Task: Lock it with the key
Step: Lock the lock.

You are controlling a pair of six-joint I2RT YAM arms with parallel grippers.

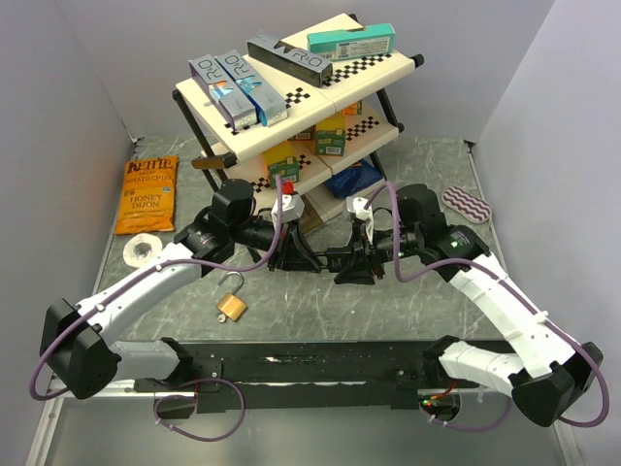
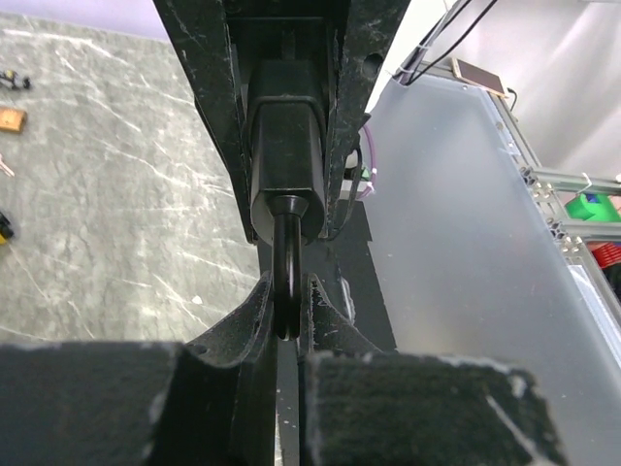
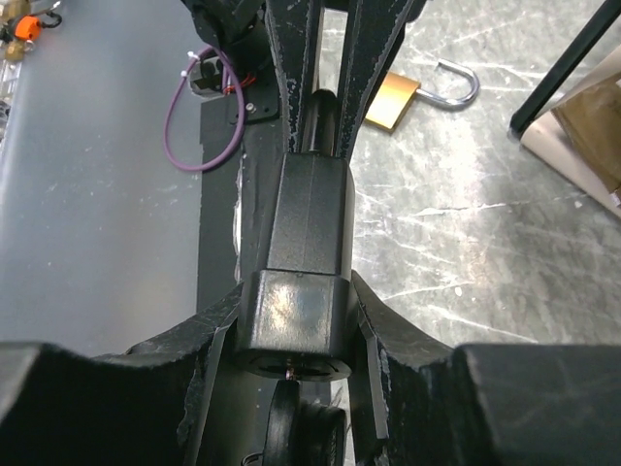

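Note:
A black lock hangs above the table between both grippers. My right gripper is shut on its thick body, fingers against both sides. A dark key head sits at the round keyhole face, close to the camera. My left gripper is shut on the black loop coming out of the lock body. From above, the left gripper and right gripper face each other. A brass padlock, also in the right wrist view, lies on the table with its shackle open, untouched.
A tilted shelf rack loaded with boxes stands right behind the grippers. A chips bag and a tape roll lie at the left. A purple-striped pad lies at the right. A black base plate runs along the near edge.

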